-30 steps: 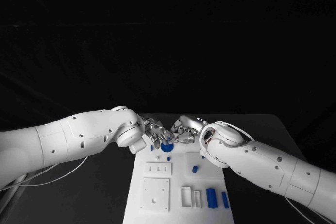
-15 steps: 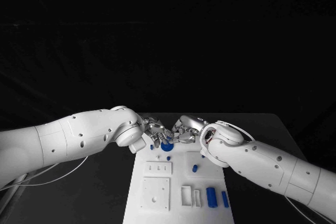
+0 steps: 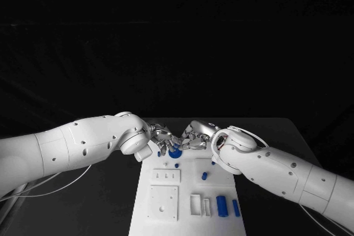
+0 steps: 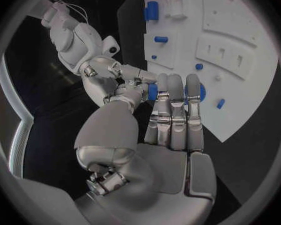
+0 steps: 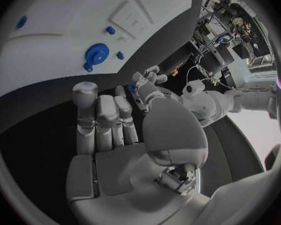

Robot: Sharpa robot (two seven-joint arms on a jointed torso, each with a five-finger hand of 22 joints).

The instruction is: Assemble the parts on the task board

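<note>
Both hands meet over the far end of the white task board (image 3: 189, 189). My left hand (image 3: 163, 139) pinches a small blue part (image 4: 152, 90) between thumb and a finger. The fingers of my right hand (image 3: 195, 138) reach up to that part (image 5: 132, 88), bent towards the thumb with nothing in the palm. Just below the hands, a round blue disc (image 3: 175, 153) lies on the board (image 5: 53, 45). It is also seen past the right hand as the disc (image 5: 95, 53), and the left fingers half hide the disc (image 4: 197, 91).
Nearer me on the board lie a short blue peg (image 3: 205, 175), two blue cylinders (image 3: 221, 204) and several small blue pegs. White blocks with slots (image 3: 165, 177) and a white holed plate (image 3: 163, 203) stand on its left half. Black table surrounds the board.
</note>
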